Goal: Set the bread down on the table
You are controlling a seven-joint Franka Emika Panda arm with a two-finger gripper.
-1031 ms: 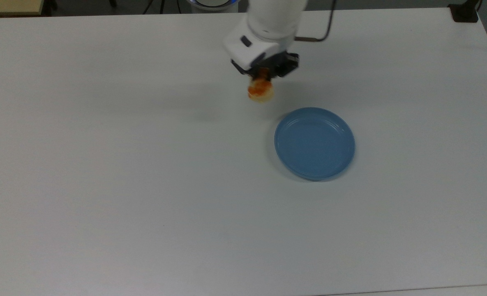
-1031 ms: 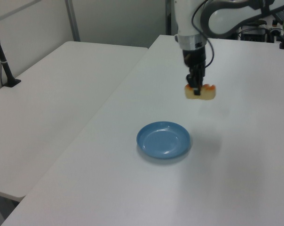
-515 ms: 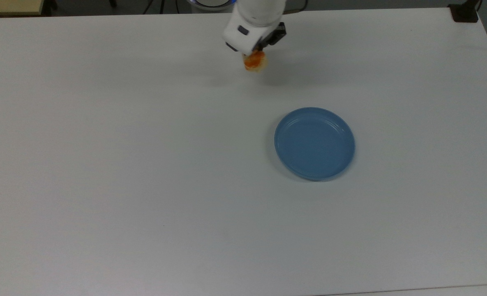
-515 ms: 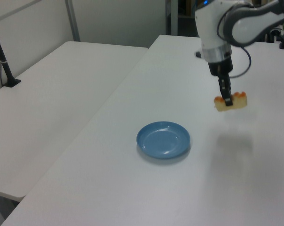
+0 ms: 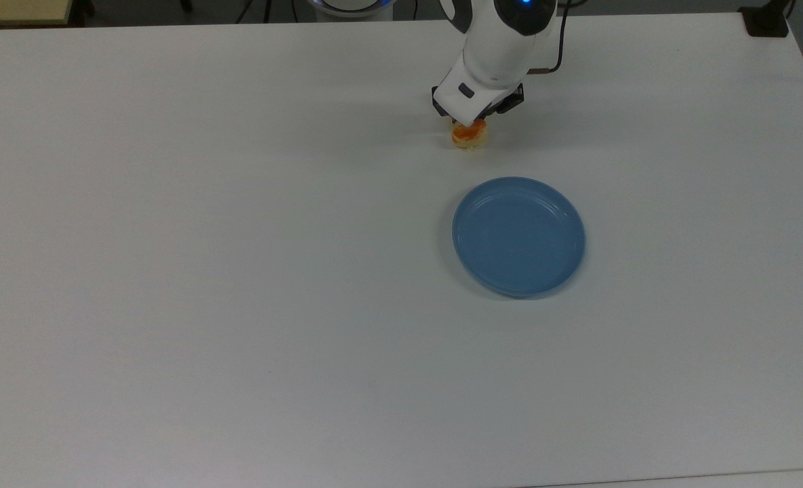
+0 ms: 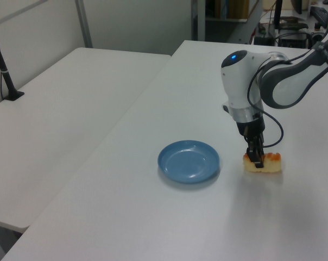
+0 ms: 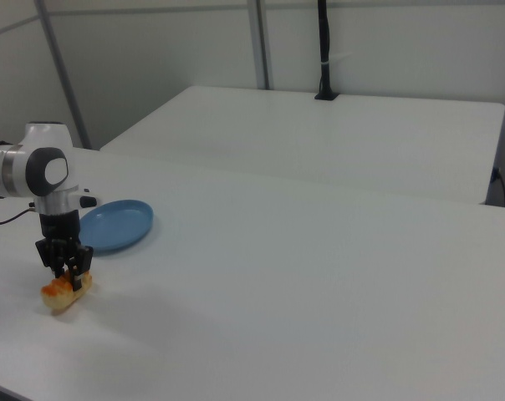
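Observation:
The bread [image 5: 469,136] [image 6: 263,163] [image 7: 63,293], pale tan with orange-glazed bumps, lies low against the white table [image 5: 238,285] [image 6: 294,217] [image 7: 319,292] and appears to rest on it. My gripper [image 5: 472,126] [image 6: 257,160] [image 7: 68,272] points straight down from above and is opening around the bread's middle. In the top view the bread is just above the empty blue plate [image 5: 518,236] [image 6: 188,161] [image 7: 116,225], a short gap away from its rim.
A second white table [image 6: 71,98] [image 7: 336,134] stands beside this one, with a black pole [image 6: 4,70] [image 7: 323,50] clamped to it. A black clamp [image 5: 767,20] sits at the top view's upper right corner. Wide bare tabletop spreads over the top view's left and bottom.
The arm has swung the held bread toward the top view's right and lowered it from mid-air to the table surface beside the plate. The plate has not moved.

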